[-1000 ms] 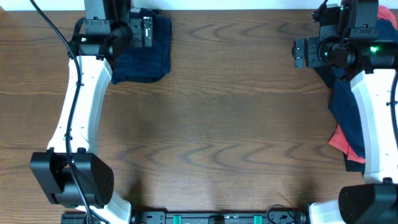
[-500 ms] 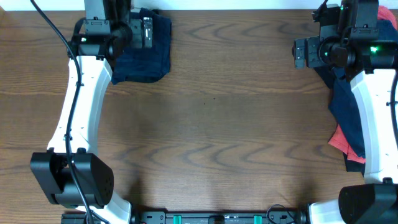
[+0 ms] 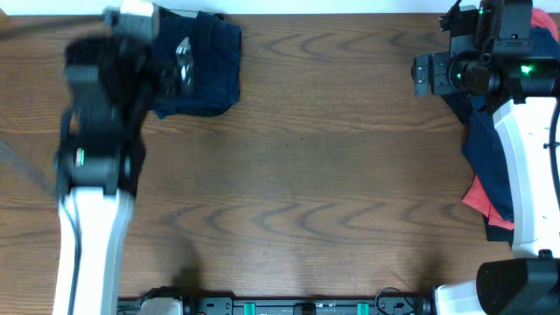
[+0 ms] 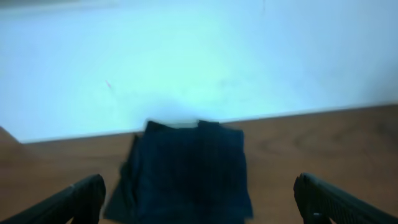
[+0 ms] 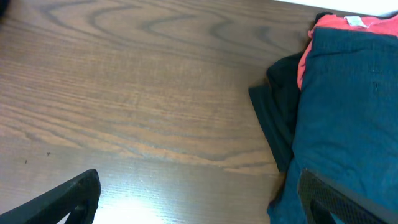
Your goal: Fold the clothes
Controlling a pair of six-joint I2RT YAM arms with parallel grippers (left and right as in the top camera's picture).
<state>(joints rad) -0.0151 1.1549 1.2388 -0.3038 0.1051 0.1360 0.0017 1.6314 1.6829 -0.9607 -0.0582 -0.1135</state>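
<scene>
Though crowded at both far corners, wide open across the rest of the table (image 3: 306, 175): bare brown wood over the whole middle and down to the near edge. Ends at the far edge against a pale wall (image 4: 199, 56).

Heaped loosely along the right edge, partly hidden under the right arm (image 3: 529, 166): the pile of clothes (image 3: 481, 149), mostly navy, reaching out to the table's side. On top in the right wrist view, a broad navy layer (image 5: 354, 93), fairly smooth, with a straight left hem. Beneath it, a black piece (image 5: 277, 118) poking out onto the wood. At the far end, and again as a corner near the front of the heap, a coral piece (image 5: 336, 25).

Lying flat at the far left corner, just short of the back edge: folded navy shorts (image 3: 206, 74), a rough rectangle with layers sticking out askew at the left. Beside them, smeared by blur, the left arm (image 3: 92, 166).

Left gripper (image 4: 202, 205) spread wide and empty, with the shorts in view between its fingers. Right gripper (image 5: 199, 199) likewise spread wide and empty, over bare wood just left of the pile.
</scene>
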